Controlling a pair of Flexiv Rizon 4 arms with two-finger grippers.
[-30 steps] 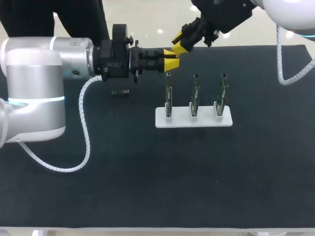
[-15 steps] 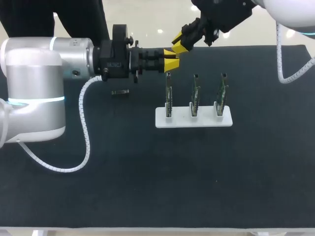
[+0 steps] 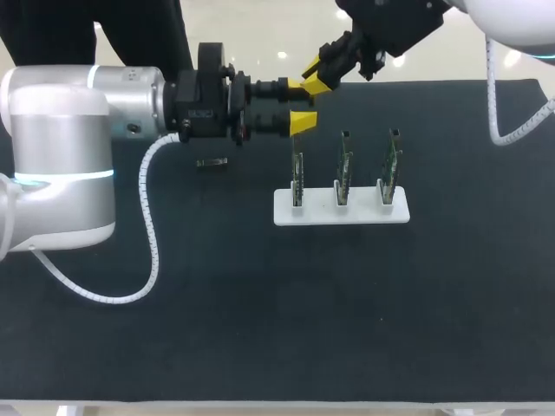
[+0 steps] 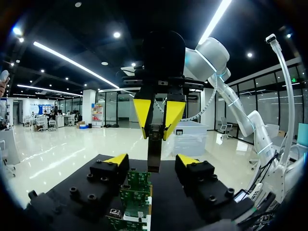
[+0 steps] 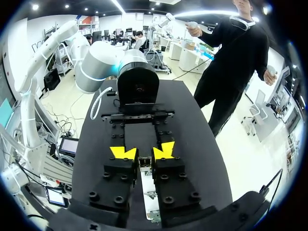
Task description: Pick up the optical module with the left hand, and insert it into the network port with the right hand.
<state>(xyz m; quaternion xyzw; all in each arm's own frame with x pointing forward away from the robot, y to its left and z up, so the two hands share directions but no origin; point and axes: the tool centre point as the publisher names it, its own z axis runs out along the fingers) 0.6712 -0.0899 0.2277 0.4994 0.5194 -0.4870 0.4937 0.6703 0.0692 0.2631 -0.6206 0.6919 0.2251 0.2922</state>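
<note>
The optical module (image 4: 154, 149), a slim dark metal bar, is clamped between my right gripper's yellow fingers (image 4: 144, 114) and hangs down from them. My left gripper (image 3: 302, 104) is open around it, its tips standing off on either side without touching. In the right wrist view the module (image 5: 144, 161) sits between my right gripper's (image 5: 144, 153) tips, with the left arm's gripper facing it. Both grippers hover above the back of the leftmost green board (image 3: 297, 178), which holds a network port. My right gripper (image 3: 316, 76) comes in from the back right.
A white holder (image 3: 286, 213) carries three upright green boards in a row at the table's middle. A second small dark module (image 3: 212, 162) lies on the black mat to the holder's left, below my left wrist.
My left gripper has opened and let go of the module, which stays in my right gripper. Neither arm has shifted noticeably.
</note>
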